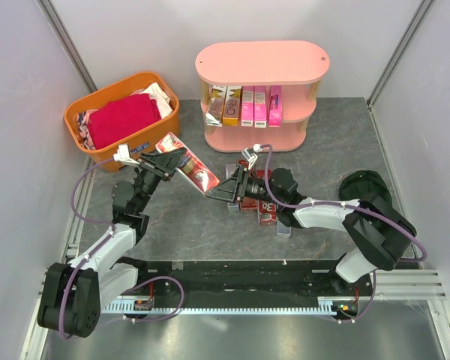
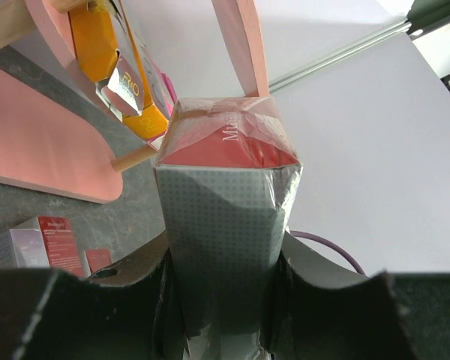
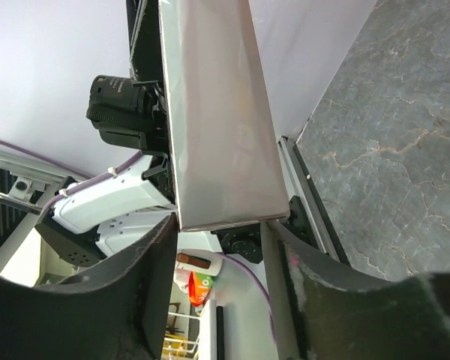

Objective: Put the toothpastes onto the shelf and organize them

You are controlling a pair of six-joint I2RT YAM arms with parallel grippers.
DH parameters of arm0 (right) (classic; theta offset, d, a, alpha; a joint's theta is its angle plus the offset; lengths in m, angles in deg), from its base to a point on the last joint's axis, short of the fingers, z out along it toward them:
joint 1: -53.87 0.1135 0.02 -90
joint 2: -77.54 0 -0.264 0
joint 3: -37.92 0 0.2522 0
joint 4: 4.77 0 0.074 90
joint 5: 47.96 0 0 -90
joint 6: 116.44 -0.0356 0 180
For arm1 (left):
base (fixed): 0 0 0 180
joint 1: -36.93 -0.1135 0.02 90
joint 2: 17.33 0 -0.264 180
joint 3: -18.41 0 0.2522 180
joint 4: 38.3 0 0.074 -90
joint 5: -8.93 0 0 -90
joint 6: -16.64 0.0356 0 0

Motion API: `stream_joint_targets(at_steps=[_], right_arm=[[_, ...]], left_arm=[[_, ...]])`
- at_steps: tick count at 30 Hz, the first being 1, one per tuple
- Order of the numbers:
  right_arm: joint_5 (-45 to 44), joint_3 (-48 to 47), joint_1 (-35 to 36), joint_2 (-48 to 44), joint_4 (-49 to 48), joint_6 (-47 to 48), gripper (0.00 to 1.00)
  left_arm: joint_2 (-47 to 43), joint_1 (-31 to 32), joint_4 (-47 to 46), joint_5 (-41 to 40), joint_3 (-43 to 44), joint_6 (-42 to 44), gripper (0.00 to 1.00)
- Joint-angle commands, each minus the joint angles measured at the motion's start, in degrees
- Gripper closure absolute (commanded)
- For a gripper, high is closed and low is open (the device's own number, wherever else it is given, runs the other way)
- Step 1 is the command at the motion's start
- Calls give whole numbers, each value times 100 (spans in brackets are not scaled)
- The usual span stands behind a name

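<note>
The dark red toothpaste carton (image 1: 186,166) is held above the table (image 1: 187,225), at about 10 o'clock from the table centre in the top view. Its long axis runs from 10 o'clock to 4 o'clock. The left gripper (image 1: 174,160) is clenched on the 10 o'clock end, and the left wrist view shows both fingers pressed against the carton on either side of its grey face. The right gripper (image 1: 212,193) straddles the 4 o'clock end. Its fingers flank the carton closely, but it cannot be told whether they are pressing on it. Several loose cartons (image 1: 266,211) lie flat on the table beneath the right arm, at about 3 o'clock from the centre. The shelf (image 1: 262,64) stands at 12 o'clock. Its middle tier holds a tilted silver-grey carton (image 1: 216,105), a yellow-gold carton (image 1: 232,105) and three upright pink cartons (image 1: 260,106). An orange basket (image 1: 75,124) containing a red cloth (image 1: 122,118) sits at 10 o'clock, beyond the left gripper.
</note>
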Motion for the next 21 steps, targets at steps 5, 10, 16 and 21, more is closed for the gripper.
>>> stream_joint_targets(at_steps=[5,10,16,21], right_arm=[[-241,-115,12,-29,-765,-25,56],[-382,-177,3,111,-783,-87,37],[-408,-291,3,472,-1274,-394,16],[-294,-326,3,604,-1636,-614,61]], left_arm=[[113,-19,-725,112,55,-275,65],[113,-19,-918,95,-59,-407,65],[113,-19,-971,130,-77,-451,65],[139,-19,-945,104,-103,-433,65]])
